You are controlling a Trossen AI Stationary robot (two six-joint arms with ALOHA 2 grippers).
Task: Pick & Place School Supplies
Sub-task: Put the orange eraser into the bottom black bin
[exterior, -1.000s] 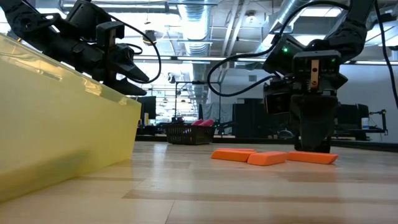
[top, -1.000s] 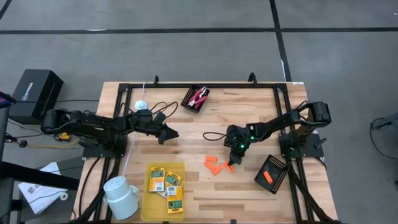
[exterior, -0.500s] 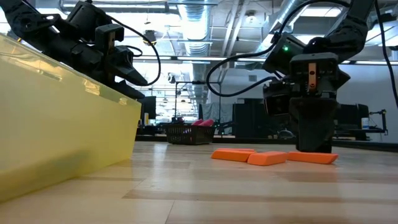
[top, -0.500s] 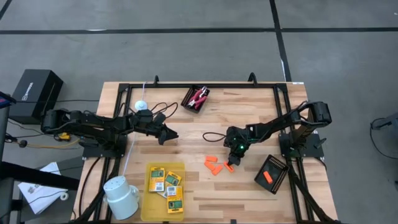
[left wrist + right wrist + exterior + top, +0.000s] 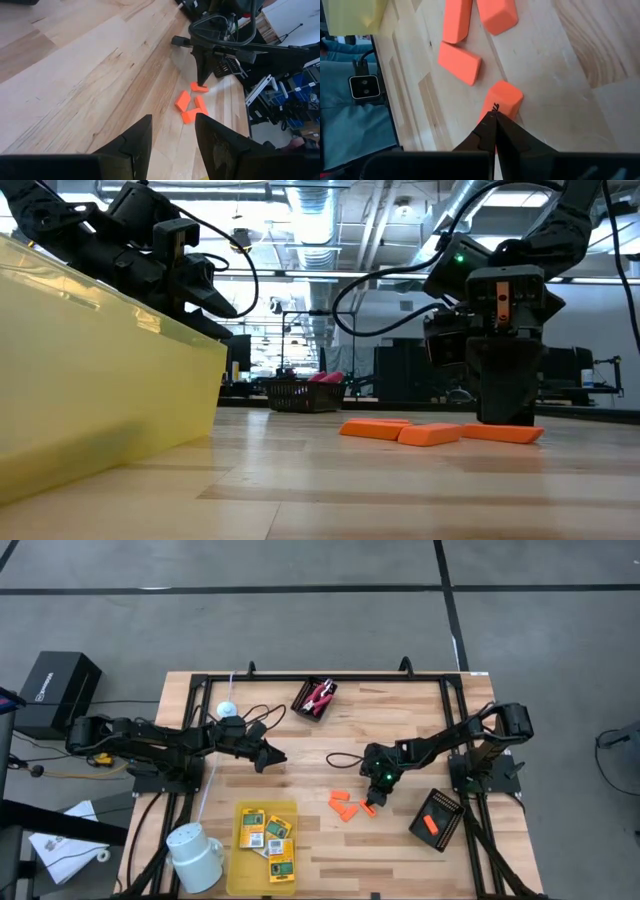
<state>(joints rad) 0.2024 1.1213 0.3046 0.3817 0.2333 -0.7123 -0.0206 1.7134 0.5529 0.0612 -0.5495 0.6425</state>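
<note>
Four orange pieces (image 5: 346,805) lie loose on the table (image 5: 400,720) right of centre; a fifth (image 5: 430,824) sits in the black tray (image 5: 438,819) by the right arm's base. The right gripper (image 5: 369,803) is down at the cluster, fingers pressed together, tips touching the near end of one piece (image 5: 501,101). Nothing is pinched between them as far as the right wrist view shows. In the low view only three pieces show, and the gripper body stands behind the rightmost (image 5: 503,433).

Three yellow-and-green packets (image 5: 268,836) lie in the yellow bin (image 5: 240,870) at the front edge, some overlapping. The low view cuts that bin off at the left, and its wall blocks the contents.

The red-handled tool (image 5: 319,696) lies in a small dark basket (image 5: 313,700) at the back edge; its shape is hard to make out.

The left gripper (image 5: 275,755) hovers left of centre, well apart from the pieces, fingers (image 5: 135,145) spread and empty.

A white mug (image 5: 194,854) lies tipped left of the bin. A small white disc (image 5: 227,709) sits near the left arm's cables.
</note>
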